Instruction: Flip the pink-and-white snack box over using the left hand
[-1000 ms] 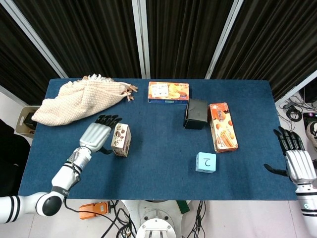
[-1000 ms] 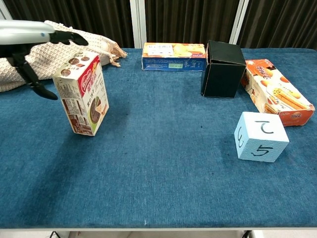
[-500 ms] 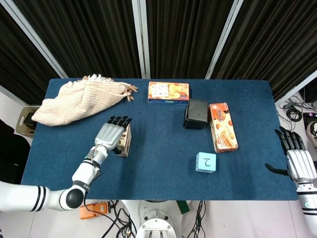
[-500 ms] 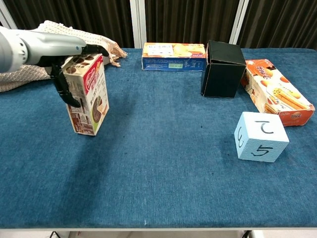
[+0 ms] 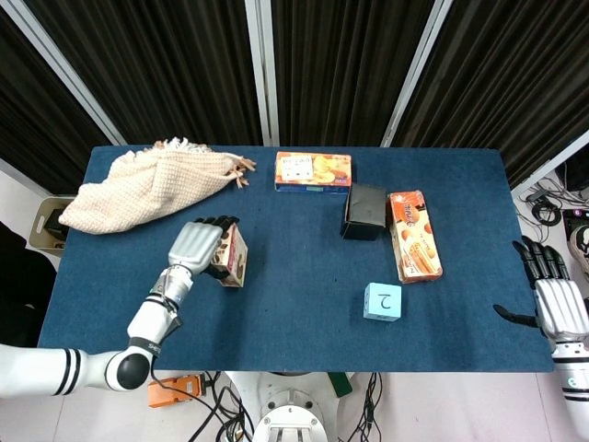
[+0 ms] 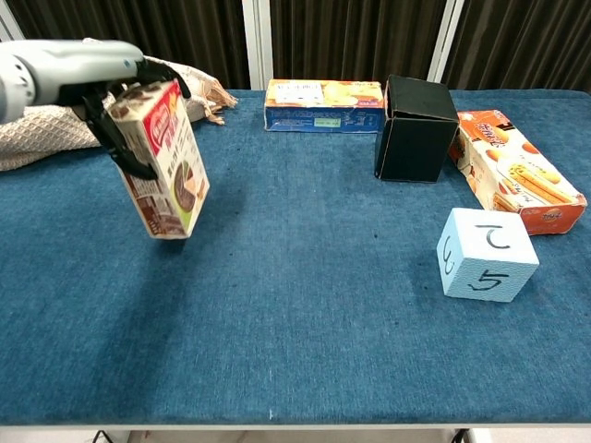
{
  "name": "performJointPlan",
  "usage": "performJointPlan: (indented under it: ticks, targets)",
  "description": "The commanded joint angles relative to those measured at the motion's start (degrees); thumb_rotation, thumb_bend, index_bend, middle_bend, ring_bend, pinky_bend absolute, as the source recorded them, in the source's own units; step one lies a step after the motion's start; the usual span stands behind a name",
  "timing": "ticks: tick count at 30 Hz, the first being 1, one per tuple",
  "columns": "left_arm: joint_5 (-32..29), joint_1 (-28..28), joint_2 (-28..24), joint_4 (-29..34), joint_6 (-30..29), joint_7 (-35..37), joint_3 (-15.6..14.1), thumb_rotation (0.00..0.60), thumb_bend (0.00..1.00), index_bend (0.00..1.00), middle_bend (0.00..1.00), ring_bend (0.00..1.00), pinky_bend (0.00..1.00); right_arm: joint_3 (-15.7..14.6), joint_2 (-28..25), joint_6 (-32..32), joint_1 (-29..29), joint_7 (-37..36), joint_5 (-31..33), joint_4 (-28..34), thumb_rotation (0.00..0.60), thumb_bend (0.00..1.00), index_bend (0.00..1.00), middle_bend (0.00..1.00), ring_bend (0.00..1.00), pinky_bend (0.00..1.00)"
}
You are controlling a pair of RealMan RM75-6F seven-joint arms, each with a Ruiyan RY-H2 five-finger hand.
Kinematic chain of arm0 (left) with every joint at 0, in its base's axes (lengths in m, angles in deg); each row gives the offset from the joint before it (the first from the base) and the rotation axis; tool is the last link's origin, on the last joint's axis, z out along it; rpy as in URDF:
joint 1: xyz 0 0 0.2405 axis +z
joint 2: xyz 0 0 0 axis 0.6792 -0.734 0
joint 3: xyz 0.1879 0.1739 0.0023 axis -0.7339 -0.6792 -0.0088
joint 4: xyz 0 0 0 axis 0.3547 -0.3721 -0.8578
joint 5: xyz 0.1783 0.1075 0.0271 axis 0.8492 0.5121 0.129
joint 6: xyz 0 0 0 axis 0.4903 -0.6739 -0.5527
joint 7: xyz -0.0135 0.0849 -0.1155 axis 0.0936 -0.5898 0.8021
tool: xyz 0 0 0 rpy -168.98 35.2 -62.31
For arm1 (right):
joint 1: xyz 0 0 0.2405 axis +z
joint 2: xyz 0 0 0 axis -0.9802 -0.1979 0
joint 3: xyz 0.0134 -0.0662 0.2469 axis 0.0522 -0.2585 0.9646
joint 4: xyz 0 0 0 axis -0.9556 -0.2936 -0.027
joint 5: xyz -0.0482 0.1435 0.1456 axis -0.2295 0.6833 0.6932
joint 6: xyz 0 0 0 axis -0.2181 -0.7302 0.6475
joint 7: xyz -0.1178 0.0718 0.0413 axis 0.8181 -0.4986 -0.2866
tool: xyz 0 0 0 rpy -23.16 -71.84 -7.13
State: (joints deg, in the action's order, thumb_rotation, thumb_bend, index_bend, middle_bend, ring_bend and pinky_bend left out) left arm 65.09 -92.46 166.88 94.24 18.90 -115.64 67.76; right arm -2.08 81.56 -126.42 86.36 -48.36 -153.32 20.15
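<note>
left hand (image 6: 120, 111): closed around the top of the snack box (image 6: 162, 161), fingers (image 6: 162, 69) over its upper edge, thumb down the near side; in head view the hand (image 5: 196, 247) covers only the left part of the box (image 5: 235, 262).
right hand (image 5: 557, 304): at the counter's right edge, fingers apart and straight, holding nothing; chest view doesn't show it.
snack box: pink-and-white with brown biscuit pictures, held at left of the counter (image 6: 305, 314), tilted with its top leaning toward the arm and its bottom kicked out to the right. Lower corner looks at or just off the cloth, can't tell which.
box writing: print on the side panel too small to read.
cube (image 6: 485, 254): light blue, right front, handwritten "5" on the near face, a "2"-like mark on top, another scrawl on the left face.
orange box (image 6: 517, 171): lying flat at right, biscuit-stick picture, text unreadable.
black box (image 6: 416, 129): upright, just left of the orange box.
yellow box (image 6: 323, 104): at the back centre, white label, unreadable.
knit cloth (image 5: 147, 189): cream, heaped at back left.
</note>
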Motion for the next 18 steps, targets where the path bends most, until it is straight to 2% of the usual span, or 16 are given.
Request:
performJointPlan:
  ticks: [1,6,9,12,18]
  targets:
    - [8.7,5.2,-1.0,-1.9,1.1,13.7,1.1,0.6,0.0,0.31,0.37,0.3,0.25,0.0,0.0,-0.1,0.0,0.1,-0.1,0.1,0.6,0.15,0.0,0.0,0.0,0.0]
    - [17.7,10.4,3.1,-9.8,4.3,34.9,1.8,0.6,0.0,0.31,0.37,0.27,0.19,-0.1,-0.1,-0.2,-0.1,0.3,-0.2,0.4,0.6,0.15,0.0,0.0,0.0,0.0]
    - [22.6,12.3,6.8,-16.1,5.3,44.4,1.3,0.6,0.0,0.31,0.37,0.21,0.13,0.0,-0.2,-0.3,-0.1,0.4,-0.2,0.7,0.6,0.15,0.0,0.0,0.0,0.0]
    - [25.7,13.3,10.4,-22.4,6.0,49.8,0.3,0.6,0.0,0.31,0.37,0.16,0.09,0.0,-0.3,-0.2,-0.1,0.7,-0.3,0.9,0.6,0.15,0.0,0.0,0.0,0.0]
    - [28.8,15.1,17.0,-31.6,4.3,55.9,0.3,0.6,0.0,0.31,0.37,0.13,0.03,0.1,-0.5,-0.2,-0.1,1.1,-0.1,1.5,0.6,0.15,0.0,0.0,0.0,0.0]
